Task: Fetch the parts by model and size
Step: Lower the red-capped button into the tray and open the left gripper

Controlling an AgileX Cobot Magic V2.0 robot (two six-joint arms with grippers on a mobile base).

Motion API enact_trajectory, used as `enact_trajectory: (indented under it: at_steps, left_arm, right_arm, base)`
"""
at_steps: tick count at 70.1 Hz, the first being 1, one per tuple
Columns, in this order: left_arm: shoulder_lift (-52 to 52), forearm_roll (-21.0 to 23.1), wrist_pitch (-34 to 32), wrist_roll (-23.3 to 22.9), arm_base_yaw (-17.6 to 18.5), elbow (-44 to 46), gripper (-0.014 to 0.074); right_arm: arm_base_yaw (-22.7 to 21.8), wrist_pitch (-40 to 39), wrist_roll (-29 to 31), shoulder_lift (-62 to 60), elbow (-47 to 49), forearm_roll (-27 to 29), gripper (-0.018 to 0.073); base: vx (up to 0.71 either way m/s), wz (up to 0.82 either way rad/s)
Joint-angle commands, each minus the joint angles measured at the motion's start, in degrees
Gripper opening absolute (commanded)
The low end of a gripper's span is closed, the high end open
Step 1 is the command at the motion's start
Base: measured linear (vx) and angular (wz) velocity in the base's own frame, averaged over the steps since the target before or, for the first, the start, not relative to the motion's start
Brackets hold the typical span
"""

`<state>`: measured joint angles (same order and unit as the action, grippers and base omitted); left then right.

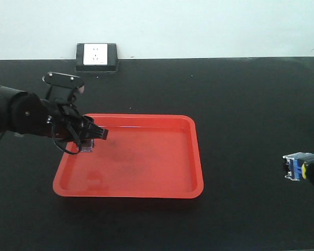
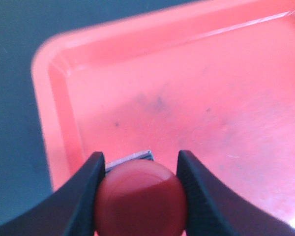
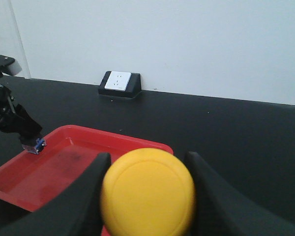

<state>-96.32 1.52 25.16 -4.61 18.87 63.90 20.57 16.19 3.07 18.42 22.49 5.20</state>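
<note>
The tray [image 1: 146, 172] lies before the socket [image 1: 96, 56], left switch [image 1: 88, 146] over it, right switch [image 1: 294, 166] well right.

Red tray [image 1: 146, 183], red-capped switch [image 2: 140, 199], yellow-capped switch [image 3: 147, 191], black table [image 1: 240, 104].

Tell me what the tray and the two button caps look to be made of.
Tray: likely moulded plastic, glossy red; light streaks glint along its rounded rim, and dark scuffs mark the floor. Red cap: probably plastic, smooth with a soft sheen; the view is blurred. Yellow cap: probably plastic, satin; a faint moulded ring shows near its edge.
</note>
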Motion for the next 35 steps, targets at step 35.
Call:
enact_trajectory:
  at_steps: [35]
  left_arm:
    - [-5.6,0.1,-6.7,-3.8,0.2,2.2,0.0128]
  right_arm:
    - [-0.3,-4.8,0.5,0.8,1.6,-0.2,-0.0010]
  base:
    - [0.00,0.00]
